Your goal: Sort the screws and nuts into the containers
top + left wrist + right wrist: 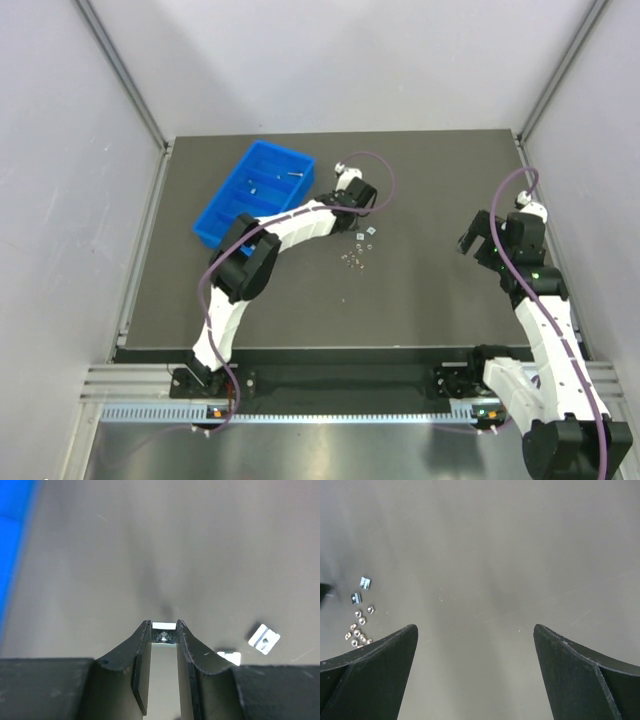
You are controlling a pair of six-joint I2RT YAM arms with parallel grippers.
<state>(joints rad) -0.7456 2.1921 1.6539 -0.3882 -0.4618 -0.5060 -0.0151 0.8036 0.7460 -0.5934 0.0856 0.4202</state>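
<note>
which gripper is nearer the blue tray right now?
Left. The left gripper sits just right of the blue tray, fingers against a square nut; the right gripper hangs open far off by the table's right edge.

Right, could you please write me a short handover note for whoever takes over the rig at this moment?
Left pincer: closed on a square nut, low over the table.
Right pincer: open, holding nothing, off to the right of the parts.
Blue tray: far left of the table, with a few small pieces already inside.
Done: only those few pieces.
Left: carry this nut to the tray, then the two more square nuts and the loose cluster mid-table.
</note>
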